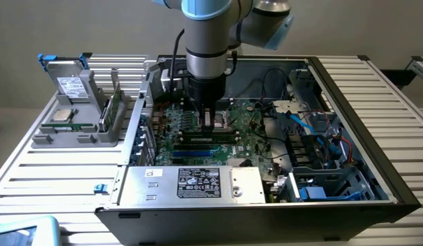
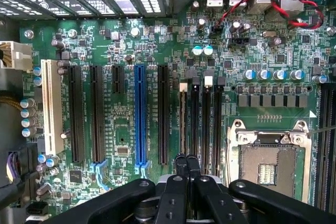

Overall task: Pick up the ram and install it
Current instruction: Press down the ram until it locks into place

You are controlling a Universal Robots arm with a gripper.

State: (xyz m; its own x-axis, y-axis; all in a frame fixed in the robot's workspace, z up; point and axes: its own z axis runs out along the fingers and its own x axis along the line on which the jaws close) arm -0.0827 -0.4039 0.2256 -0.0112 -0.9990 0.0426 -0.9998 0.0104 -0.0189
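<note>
The ram [image 1: 221, 136], a long thin green stick with dark chips, stands on edge in a memory slot of the motherboard [image 1: 249, 123] inside the open computer case. In the wrist view the ram's thin top edge [image 2: 182, 119] runs along the first of several black slots beside the empty processor socket [image 2: 268, 169]. My gripper [image 1: 208, 127] points straight down with its tips at the ram's upper edge, near the stick's middle. The black fingers [image 2: 187, 160] are shut together with nothing between them; whether they press on the stick I cannot tell.
A grey holder [image 1: 75, 130] at the exterior view's left carries a silver processor chip [image 1: 63, 114] and another green board [image 1: 113, 108] standing upright. The case wall [image 1: 348, 97], a power supply box [image 1: 191, 184], blue and red cables [image 1: 314, 128] and black and blue expansion slots [image 2: 139, 114] surround the work spot.
</note>
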